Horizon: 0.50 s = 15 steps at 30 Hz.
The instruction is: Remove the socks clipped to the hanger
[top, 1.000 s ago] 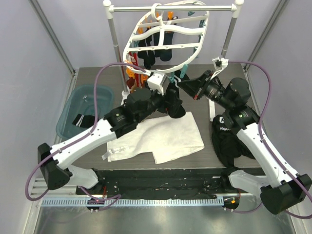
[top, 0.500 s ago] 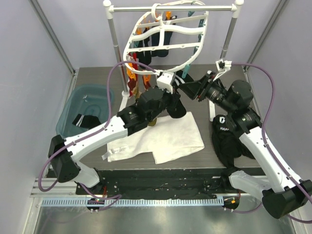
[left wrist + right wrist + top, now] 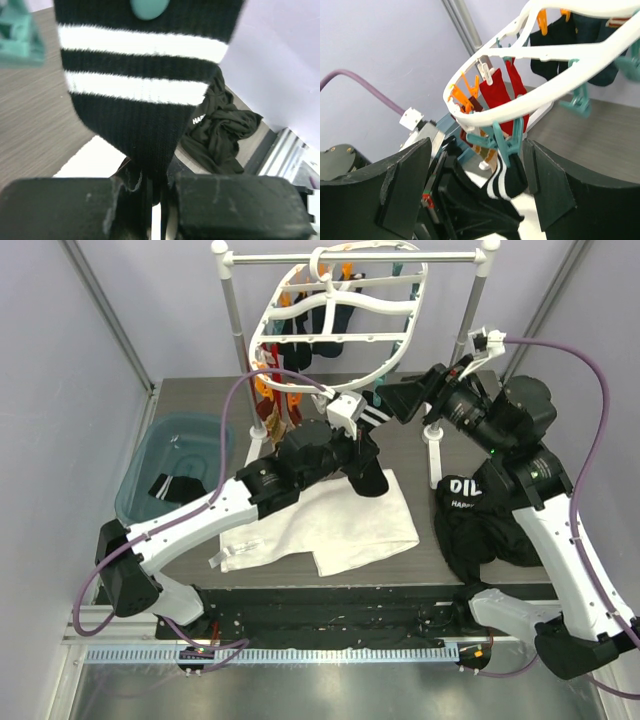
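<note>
The white oval hanger (image 3: 340, 325) hangs from the rail, with dark socks (image 3: 318, 328) clipped under it and red and tan ones (image 3: 272, 410) at its left rim. A black sock with a white-striped cuff (image 3: 368, 445) hangs from a teal clip (image 3: 502, 142) on the near rim. My left gripper (image 3: 358, 448) is shut on that sock's lower part (image 3: 145, 105), just below the stripes. My right gripper (image 3: 477, 185) stands open, its fingers just to the right of the teal clip and sock cuff (image 3: 507, 180) without touching them. A red sock (image 3: 502, 92) hangs behind the clip.
A white cloth (image 3: 330, 525) lies on the table under the left arm. A black garment with white lettering (image 3: 480, 530) is heaped at the right. A teal bin (image 3: 138, 475) at the left holds a dark sock (image 3: 170, 485). The grey rail (image 3: 400, 257) stands on upright poles.
My left gripper moved right to the striped sock and shut on it. My right gripper opened off the teal clip and drew back up and to the right.
</note>
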Each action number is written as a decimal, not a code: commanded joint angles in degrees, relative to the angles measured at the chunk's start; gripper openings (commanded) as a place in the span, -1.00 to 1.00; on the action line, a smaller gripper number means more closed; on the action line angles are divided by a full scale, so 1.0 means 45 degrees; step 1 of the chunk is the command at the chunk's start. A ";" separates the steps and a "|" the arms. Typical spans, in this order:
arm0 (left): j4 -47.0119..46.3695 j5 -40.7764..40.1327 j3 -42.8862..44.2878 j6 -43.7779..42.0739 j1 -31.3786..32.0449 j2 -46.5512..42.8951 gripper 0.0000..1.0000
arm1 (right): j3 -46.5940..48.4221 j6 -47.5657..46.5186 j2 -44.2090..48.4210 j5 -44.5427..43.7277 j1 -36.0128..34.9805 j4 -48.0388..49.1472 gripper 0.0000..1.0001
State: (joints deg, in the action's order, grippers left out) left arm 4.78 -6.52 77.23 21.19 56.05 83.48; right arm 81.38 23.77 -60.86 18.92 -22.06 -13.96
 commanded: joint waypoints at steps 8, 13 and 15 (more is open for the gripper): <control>-0.0046 0.0864 0.0865 0.0506 0.0005 -0.0368 -1.00 | 0.1680 -0.2019 -0.1553 0.0931 -0.0038 -0.1079 0.43; -0.0065 0.0962 0.0865 0.0506 -0.0015 -0.0426 -1.00 | 0.1661 -0.2644 -0.1768 0.1089 -0.0038 -0.1059 0.33; -0.0046 0.0962 0.0865 0.0487 -0.0034 -0.0446 -1.00 | 0.1641 -0.2723 -0.1982 0.1089 0.0001 -0.0962 0.27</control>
State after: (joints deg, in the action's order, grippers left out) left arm 5.52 -3.25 78.67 23.14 56.03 83.48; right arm 86.35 14.61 -69.19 22.31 -22.06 -19.90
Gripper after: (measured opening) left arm 0.060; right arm 0.656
